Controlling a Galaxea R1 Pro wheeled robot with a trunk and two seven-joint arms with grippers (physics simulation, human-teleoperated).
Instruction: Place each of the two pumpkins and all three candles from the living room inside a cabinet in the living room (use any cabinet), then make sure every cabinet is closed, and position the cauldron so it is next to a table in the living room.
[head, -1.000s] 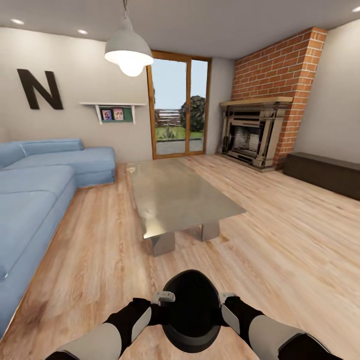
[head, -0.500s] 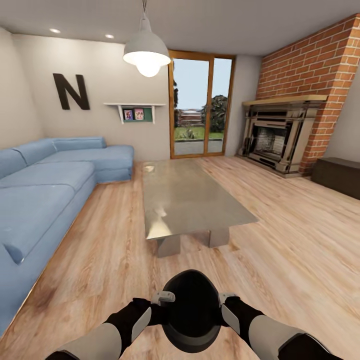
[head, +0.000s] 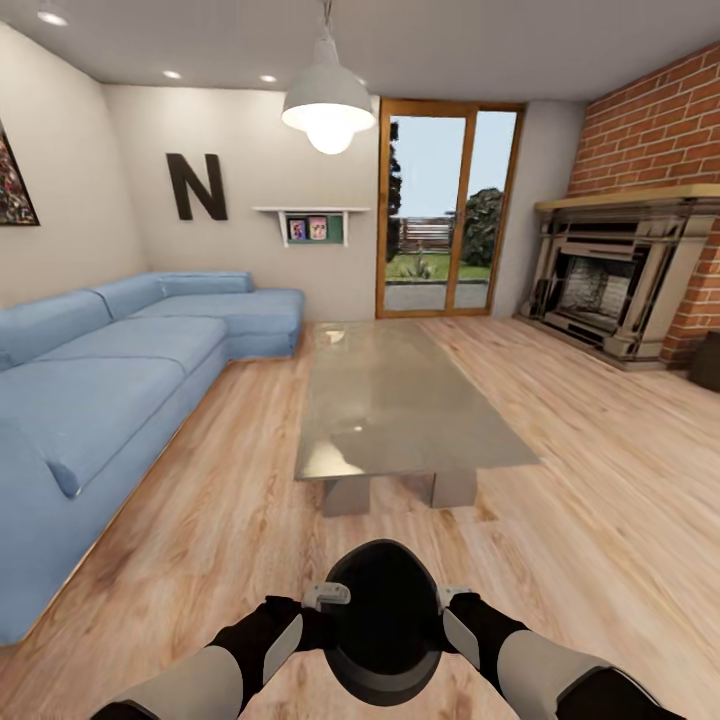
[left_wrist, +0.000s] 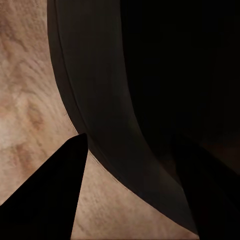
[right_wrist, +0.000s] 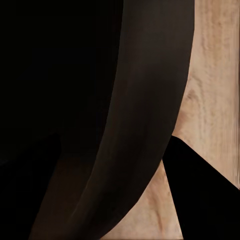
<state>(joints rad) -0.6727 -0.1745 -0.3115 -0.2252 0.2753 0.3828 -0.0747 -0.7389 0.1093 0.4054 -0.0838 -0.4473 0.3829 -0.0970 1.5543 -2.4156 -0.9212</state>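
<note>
The cauldron (head: 382, 622) hangs low in front of the robot, mouth up toward the head camera, pinched from both sides: the left claw (head: 322, 612) and right claw (head: 448, 612) each press its wall, one finger inside the rim as far as the wrist views suggest. It is well short of the low coffee table, whose long axis runs away toward the glass door (head: 448, 208). Setting it down beside that table is left; the cabinet step cannot be judged here.
</note>
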